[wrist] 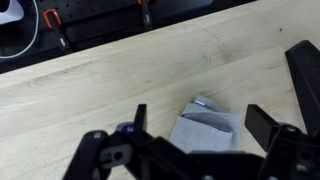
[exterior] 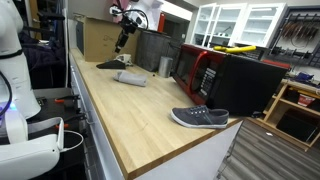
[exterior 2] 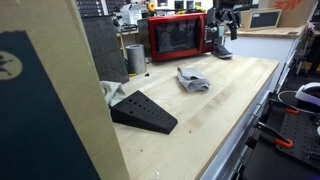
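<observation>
Spread wide and holding nothing, the gripper (wrist: 202, 120) hung with its 2 fingers (wrist: 140, 118) apart above the wooden counter (wrist: 100, 80). Directly below it lay a crumpled grey cloth (wrist: 212, 132). A black wedge (exterior 2: 143, 110) sat near, off to its side, and a shoe (exterior: 200, 117) well apart.

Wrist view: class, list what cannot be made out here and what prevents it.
- Grey cloth: lower part hidden behind the body of the open pincer.
- Black shape: cut off by the right edge.
- Orange-handled tools: cut off at the top edge, too small to identify.
</observation>
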`<state>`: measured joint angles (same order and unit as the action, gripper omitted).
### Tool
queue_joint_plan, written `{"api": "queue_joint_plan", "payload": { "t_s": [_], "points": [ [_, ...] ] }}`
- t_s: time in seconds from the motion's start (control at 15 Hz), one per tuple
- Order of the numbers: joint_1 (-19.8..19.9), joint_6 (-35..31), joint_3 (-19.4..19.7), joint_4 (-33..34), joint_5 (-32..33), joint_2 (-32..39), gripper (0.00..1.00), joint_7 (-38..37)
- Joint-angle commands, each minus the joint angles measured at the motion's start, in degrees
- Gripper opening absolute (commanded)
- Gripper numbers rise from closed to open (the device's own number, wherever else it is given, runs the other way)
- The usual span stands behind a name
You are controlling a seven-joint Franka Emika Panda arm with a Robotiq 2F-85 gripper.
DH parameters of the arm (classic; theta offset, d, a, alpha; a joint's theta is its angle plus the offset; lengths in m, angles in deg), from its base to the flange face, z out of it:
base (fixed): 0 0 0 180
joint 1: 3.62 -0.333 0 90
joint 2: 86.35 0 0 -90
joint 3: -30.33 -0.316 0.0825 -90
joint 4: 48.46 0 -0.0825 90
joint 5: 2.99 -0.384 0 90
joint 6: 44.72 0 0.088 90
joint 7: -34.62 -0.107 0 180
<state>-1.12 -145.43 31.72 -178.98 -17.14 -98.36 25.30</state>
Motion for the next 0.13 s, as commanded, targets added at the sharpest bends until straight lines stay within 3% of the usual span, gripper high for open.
{"api": "queue_joint_plan", "payload": {
  "t_s": [0.0,0.07],
  "points": [
    [0.0,0.1,0.1,0.1,0.0,0.1,1.0,0.0],
    [-0.1,0.1,0.1,0.1,0.0,0.1,1.0,0.0]
  ]
}}
